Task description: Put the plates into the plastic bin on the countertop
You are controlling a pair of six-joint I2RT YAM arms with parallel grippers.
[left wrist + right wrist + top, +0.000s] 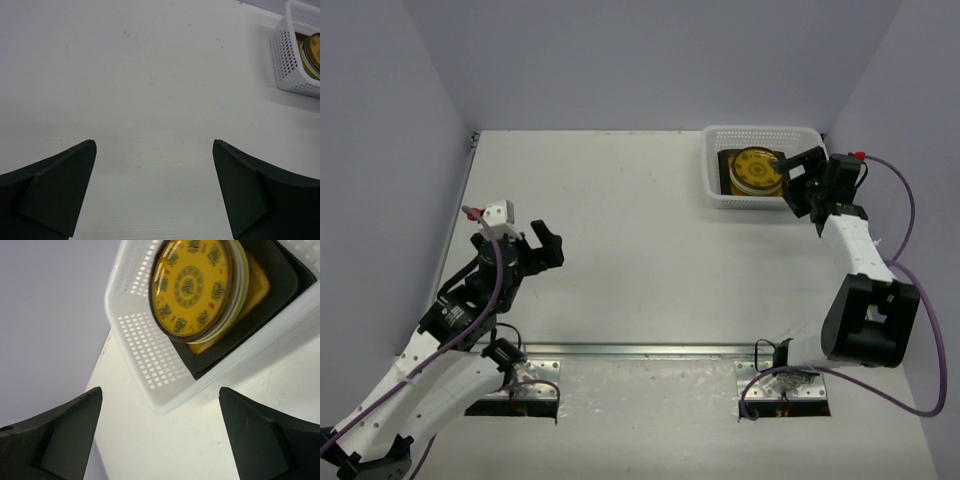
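Countertop (620, 250): you see a plain white surface, with a metal rail (640, 350) along its near edge.
Plastic bin (750, 202): white with perforated walls, it stands on the countertop at the far right corner.
Right gripper (788, 185): your fingers are spread wide and hold nothing. They hover just at the near right side of the bin, above its rim, and touch no plate.
Left gripper (552, 248): also spread wide and empty, over bare countertop at the left, well apart from the bin.
Square plate (280, 285): dark rim, amber centre, it lies flat on the bin's floor.
Round plate (192, 287): brown rim, gold face, it lies on top of the stack in the bin. A pale green edge shows under it.
Writing: the dark motifs on the round plate cannot be read as letters.
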